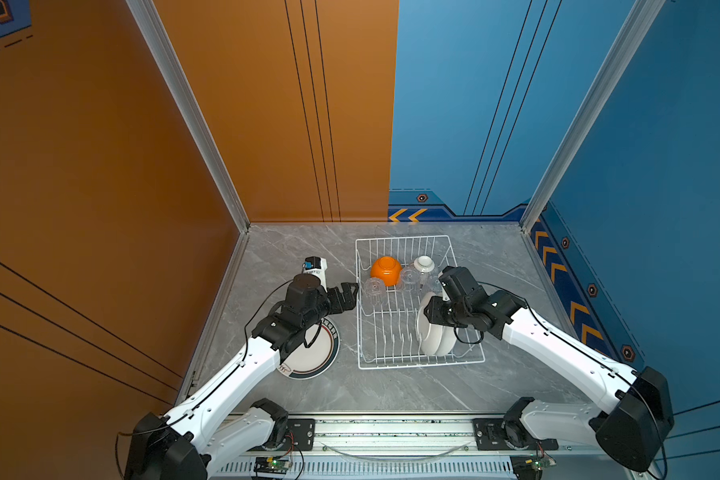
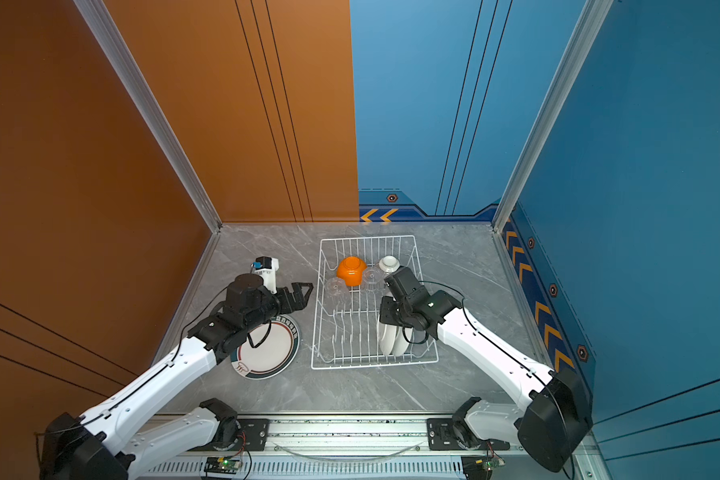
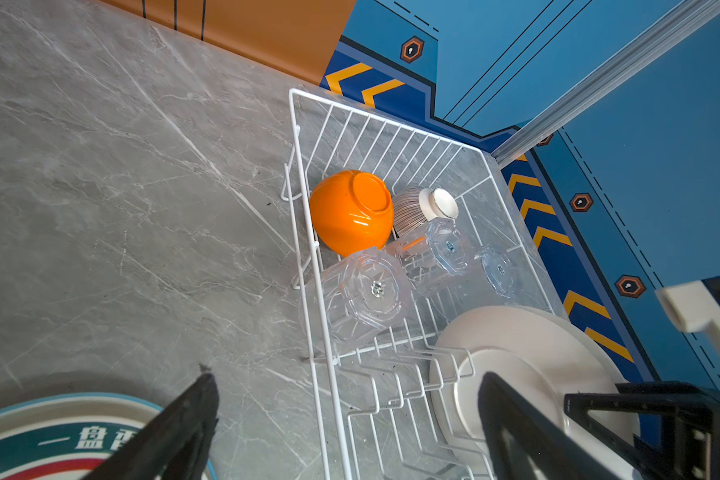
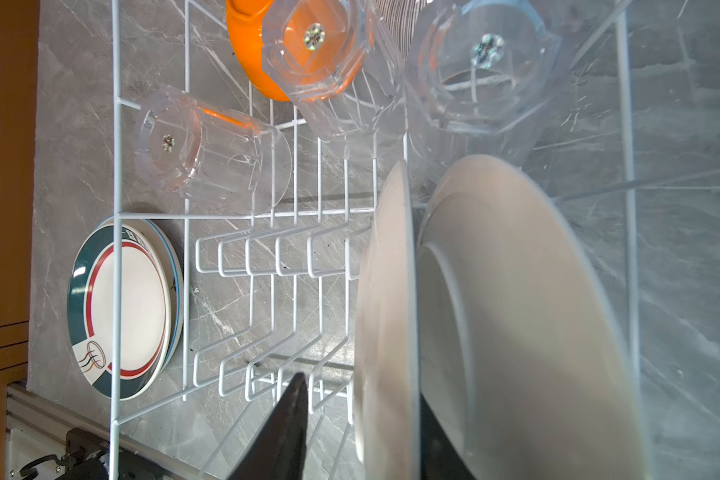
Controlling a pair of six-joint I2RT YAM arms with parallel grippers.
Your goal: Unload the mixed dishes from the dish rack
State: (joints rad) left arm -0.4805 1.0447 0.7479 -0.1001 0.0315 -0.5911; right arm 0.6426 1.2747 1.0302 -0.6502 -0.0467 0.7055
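Observation:
The white wire dish rack (image 1: 420, 366) holds an upturned orange bowl (image 1: 386, 270), a white ribbed bowl (image 1: 424, 264), three clear glass cups (image 4: 208, 153) and two white plates (image 1: 433, 338) standing on edge. My right gripper (image 4: 362, 390) reaches into the rack and straddles the rim of the nearer standing plate (image 4: 387, 291). One finger (image 4: 296, 407) stands a gap away from it and the other lies behind the plate, so the jaws are open. My left gripper (image 1: 350, 293) hangs wide open and empty just left of the rack, above the table.
Teal-rimmed plates (image 1: 312, 353) lie stacked on the grey marble table (image 1: 300, 249) left of the rack, partly under my left arm. An orange wall bounds the left side and a blue wall the right. The rack's upright prongs (image 4: 267, 257) stand beside the held-over plate.

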